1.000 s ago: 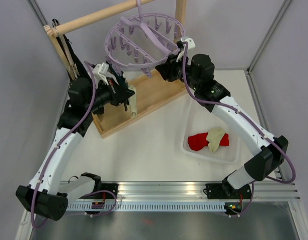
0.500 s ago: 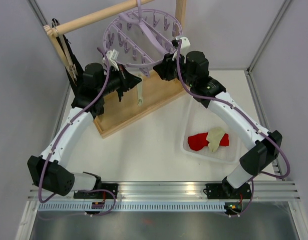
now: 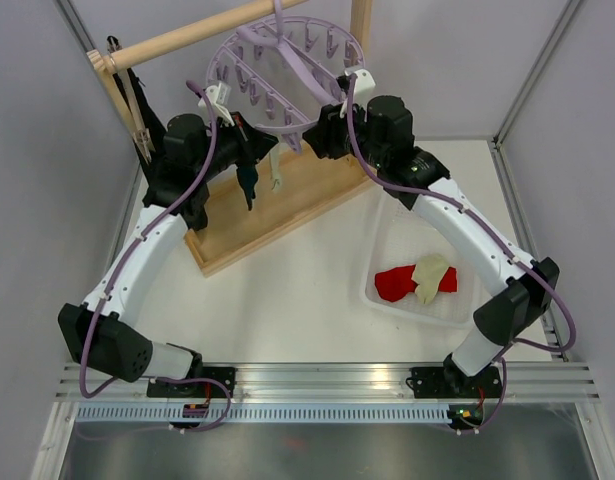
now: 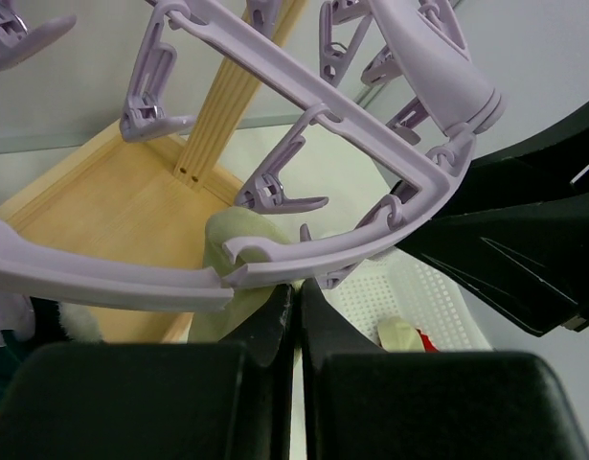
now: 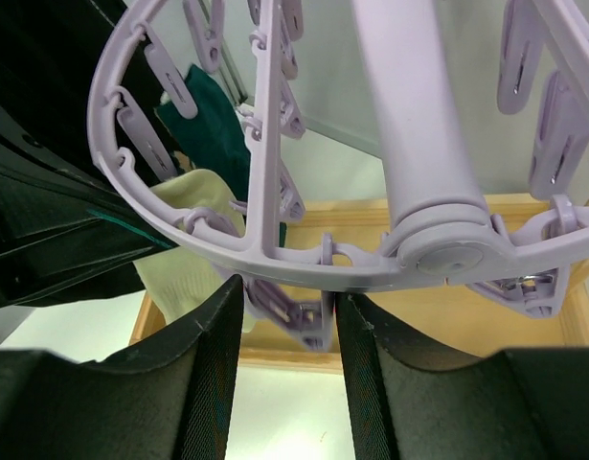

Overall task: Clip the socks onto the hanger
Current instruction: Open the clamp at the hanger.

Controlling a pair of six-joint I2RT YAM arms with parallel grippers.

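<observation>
The lavender hanger hangs tilted from the wooden rack. My left gripper is shut just under its outer ring, with a cream sock pinched at its tips. That sock dangles below the ring. A dark teal sock hangs from a clip beside it and also shows in the right wrist view. My right gripper sits under the ring, its fingers open on either side of a dangling clip. Red and cream socks lie in a tray.
The wooden rack's base lies under both grippers, with its dowel and post above. A long black cloth hangs at the rack's left end. The white perforated tray stands at the right of the table.
My left arm has swung forward and right, bringing the cream sock to the hanger's rim. My right gripper has shifted slightly left, and the hanger has tilted more steeply.
</observation>
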